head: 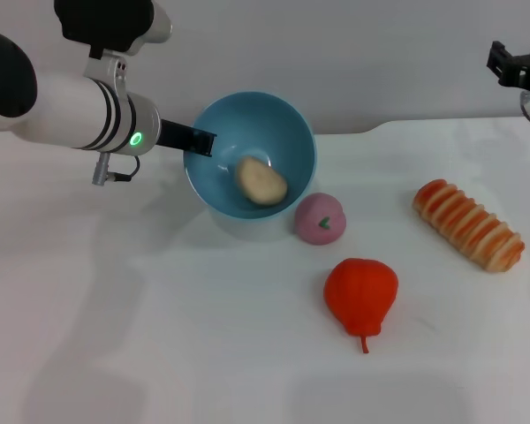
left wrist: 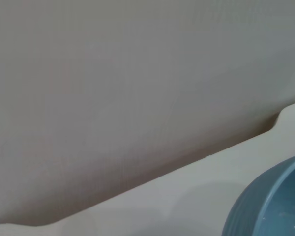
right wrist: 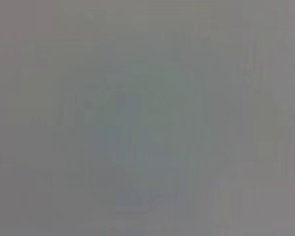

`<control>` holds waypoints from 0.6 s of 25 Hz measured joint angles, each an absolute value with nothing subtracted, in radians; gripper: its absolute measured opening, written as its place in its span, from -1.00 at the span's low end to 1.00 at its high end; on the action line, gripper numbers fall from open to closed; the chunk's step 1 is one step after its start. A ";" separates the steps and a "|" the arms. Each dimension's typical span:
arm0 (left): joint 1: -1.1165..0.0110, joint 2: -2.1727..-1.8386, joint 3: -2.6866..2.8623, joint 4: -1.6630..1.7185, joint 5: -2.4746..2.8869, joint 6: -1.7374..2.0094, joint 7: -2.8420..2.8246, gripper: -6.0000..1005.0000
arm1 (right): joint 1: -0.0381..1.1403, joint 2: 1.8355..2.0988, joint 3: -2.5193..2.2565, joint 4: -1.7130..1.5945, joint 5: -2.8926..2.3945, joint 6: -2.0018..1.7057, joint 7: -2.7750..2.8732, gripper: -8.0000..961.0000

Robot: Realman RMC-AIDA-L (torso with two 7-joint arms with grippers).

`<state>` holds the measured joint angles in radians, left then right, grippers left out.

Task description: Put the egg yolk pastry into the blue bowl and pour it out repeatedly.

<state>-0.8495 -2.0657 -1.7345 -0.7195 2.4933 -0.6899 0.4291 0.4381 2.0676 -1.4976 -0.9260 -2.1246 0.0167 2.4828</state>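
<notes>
The left gripper [head: 199,141] was clamped on the near-left rim of the one blue bowl [head: 283,119], holding it tipped with its opening toward the camera, in the head view. The single egg yolk pastry [head: 261,180] lay inside against the lower wall. The left wrist view showed only a slice of the bowl [left wrist: 270,206] and the tabletop's far edge [left wrist: 187,169] (the right wrist view showed nothing legible). Just right of the bowl sat one pink ball [head: 320,218], then one red pear-shaped fruit [head: 360,293], then one striped bread roll [head: 468,224] well apart. Open tabletop [head: 115,336] spread to the near left. The right gripper [head: 518,64] hung parked at the far right; whether it was apart or together could not be told.
</notes>
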 joint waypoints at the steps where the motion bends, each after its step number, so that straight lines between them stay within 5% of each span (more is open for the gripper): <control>1: -0.849 -2.066 -1.734 -0.720 2.491 -0.689 0.429 -0.99 | 0.438 2.068 -1.505 -0.919 -2.128 0.025 2.504 0.09; 15: -0.837 -2.062 -1.710 -0.725 2.482 -0.695 0.432 -0.99 | 0.436 2.074 -1.660 -0.892 -2.261 -0.089 2.151 0.09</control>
<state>-0.8372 -2.0621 -1.7100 -0.7247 2.4819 -0.6953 0.4322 0.4359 2.0741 -1.6598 -0.8916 -2.2614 -0.0888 2.1508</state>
